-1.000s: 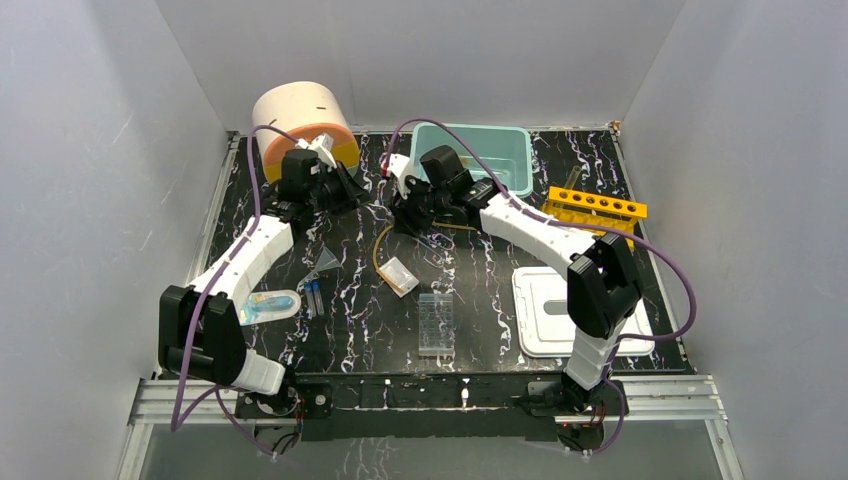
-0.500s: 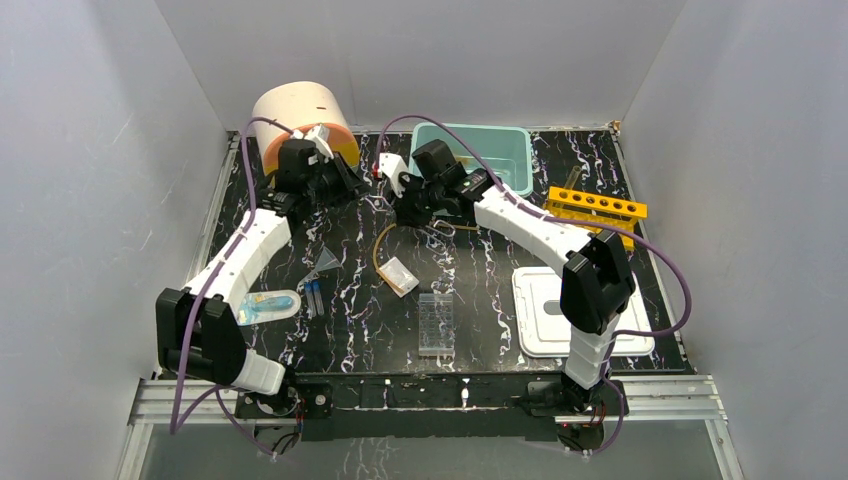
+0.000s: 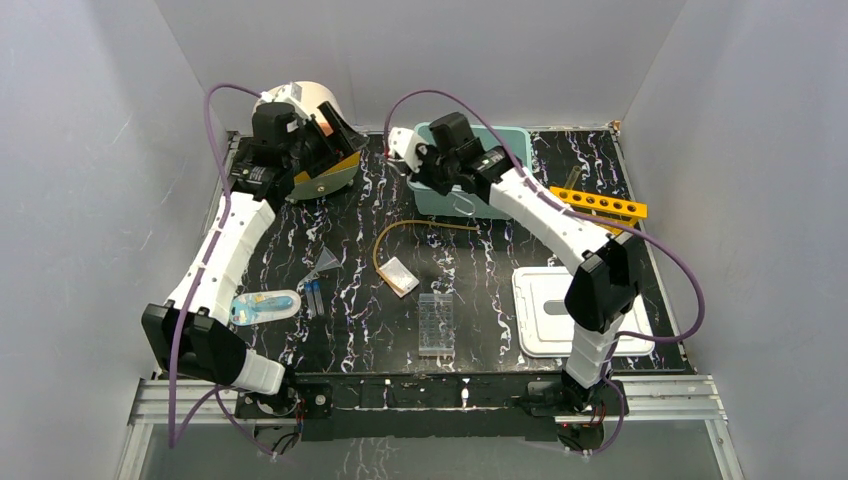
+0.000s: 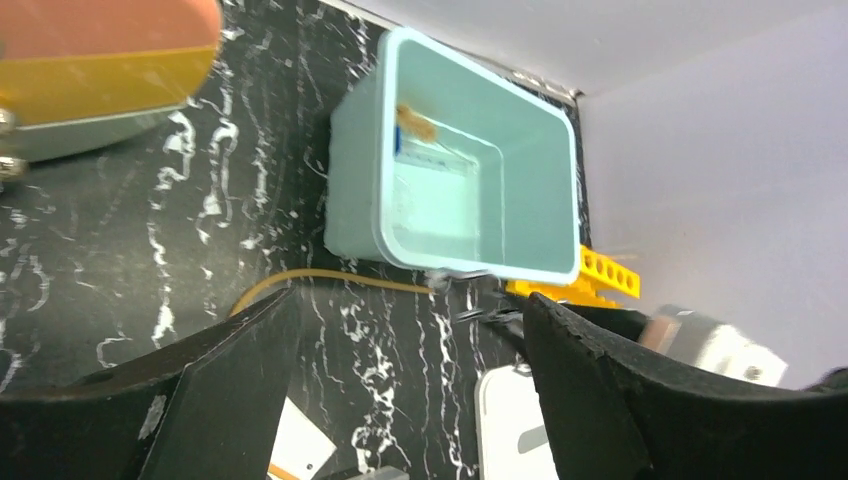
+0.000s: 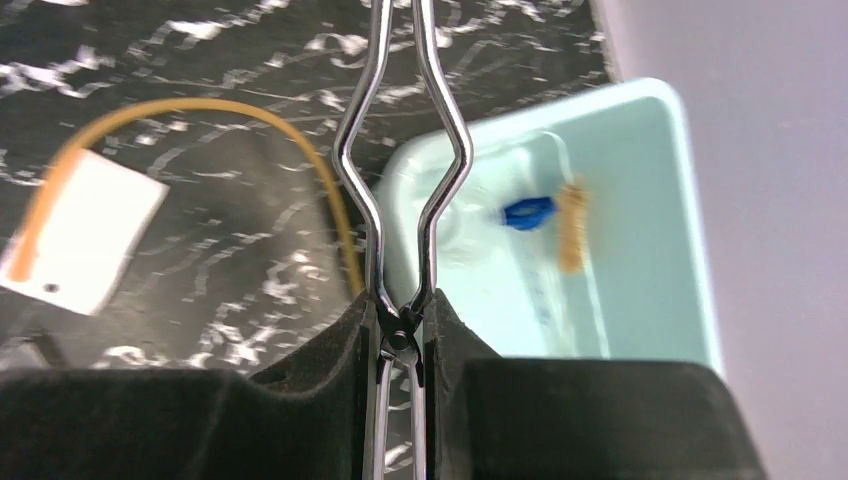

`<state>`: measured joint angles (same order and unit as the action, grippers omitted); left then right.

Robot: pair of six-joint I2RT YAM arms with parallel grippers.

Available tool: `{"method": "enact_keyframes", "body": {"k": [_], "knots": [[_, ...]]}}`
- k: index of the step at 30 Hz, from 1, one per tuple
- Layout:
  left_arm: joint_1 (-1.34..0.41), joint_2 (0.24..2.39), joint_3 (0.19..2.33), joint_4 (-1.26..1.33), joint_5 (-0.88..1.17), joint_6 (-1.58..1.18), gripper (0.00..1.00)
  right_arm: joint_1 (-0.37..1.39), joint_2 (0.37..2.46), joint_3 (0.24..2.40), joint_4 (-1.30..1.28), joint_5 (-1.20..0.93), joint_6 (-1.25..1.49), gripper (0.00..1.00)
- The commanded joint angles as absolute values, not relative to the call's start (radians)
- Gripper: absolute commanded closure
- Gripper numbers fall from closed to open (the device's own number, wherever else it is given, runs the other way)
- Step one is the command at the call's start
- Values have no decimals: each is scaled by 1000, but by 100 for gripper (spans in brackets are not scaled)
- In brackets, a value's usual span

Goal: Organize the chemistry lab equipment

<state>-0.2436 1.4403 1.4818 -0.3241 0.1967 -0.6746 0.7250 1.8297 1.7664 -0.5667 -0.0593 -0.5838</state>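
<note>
Though white-veined, black tabletop point(image 3: 480, 265) between grey walls point(image 3: 100, 150)

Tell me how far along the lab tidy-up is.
Done: the blue-footed cylinder lies in the teal bin. In hand: the right end effector is shut on the metal tongs over that bin's edge; the left end effector is open. Left on the table: funnel, thin tubes, small clear container, tan-looped tag, well plate.

Blk table point(image 3: 490, 270) w/ white marble veins — teal bin point(image 4: 352, 190), yellow rack point(image 3: 600, 205), silver tongs point(image 5: 398, 322)
</note>
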Motion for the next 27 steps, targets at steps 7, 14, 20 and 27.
{"method": "enact_keyframes", "body": {"k": [7,14,20,27], "knots": [[-167,1422,1481,-398,118,-675,20,517,1831,1918,-503,-61,-878,100],[-136,1433,1469,-406,108,-674,19,415,1975,2006,-539,-153,-947,100],[-124,1460,1455,-414,113,-682,19,396,2065,2051,-539,-241,-996,100],[-119,1505,1455,-447,131,-705,19,389,2197,2189,-551,-246,-1045,100]]}}
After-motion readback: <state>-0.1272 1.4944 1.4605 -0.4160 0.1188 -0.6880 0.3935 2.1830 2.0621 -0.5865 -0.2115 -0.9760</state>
